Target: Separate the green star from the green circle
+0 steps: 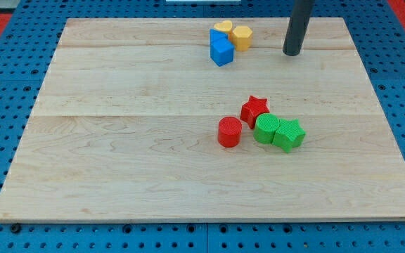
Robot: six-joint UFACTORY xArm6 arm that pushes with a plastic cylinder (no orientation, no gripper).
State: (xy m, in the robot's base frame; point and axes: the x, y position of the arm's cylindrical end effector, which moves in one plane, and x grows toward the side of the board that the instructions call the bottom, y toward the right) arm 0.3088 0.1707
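The green star point(289, 134) lies right of the board's middle, touching the green circle point(266, 129) on its left. A red star point(254, 109) touches the green circle from the upper left. A red cylinder point(230, 132) stands just left of the green circle. My tip point(292, 53) rests on the board near the view's top right, well above the green blocks and apart from all blocks.
A blue block point(221, 49), a yellow heart point(223, 29) and a yellow hexagon point(242, 37) cluster at the view's top centre, left of my tip. The wooden board point(118, 140) sits on a blue pegboard surface.
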